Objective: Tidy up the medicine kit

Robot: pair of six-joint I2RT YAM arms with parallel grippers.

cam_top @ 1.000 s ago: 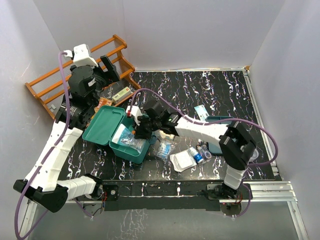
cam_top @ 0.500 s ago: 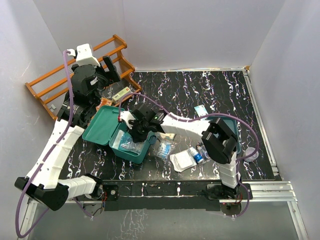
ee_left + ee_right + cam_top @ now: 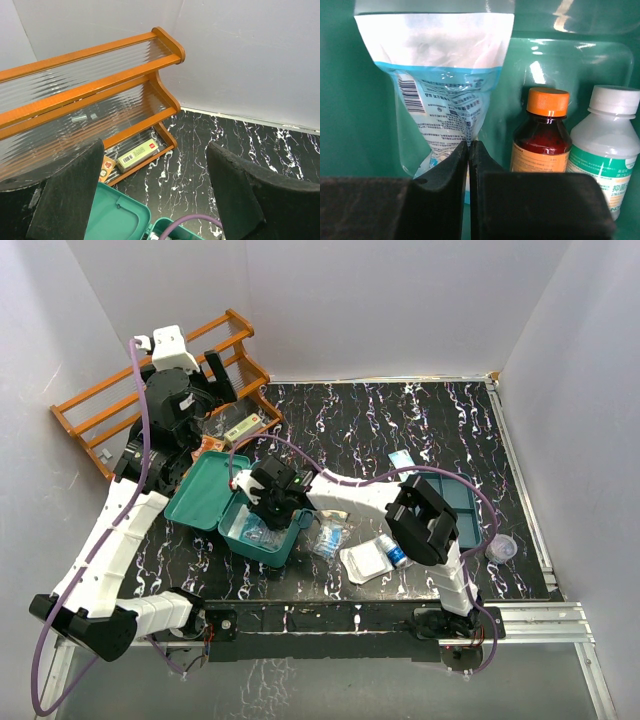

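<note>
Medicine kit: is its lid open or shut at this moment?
Open. The lid lies flipped back beside the medicine kit; a pouch, an orange-capped bottle and a white-capped bottle sit inside.

**Medicine kit** (image 3: 283,546): teal-green rectangular plastic box with rounded corners. It stands open on the black marbled tabletop (image 3: 420,420), left of centre, turned askew to the edges. The hinged lid (image 3: 205,490) is folded back to the left, inner face up. Inside are a clear printed pouch (image 3: 445,85) and, side by side, an amber bottle (image 3: 542,140) with an orange cap and a white-capped bottle (image 3: 605,155).
</note>
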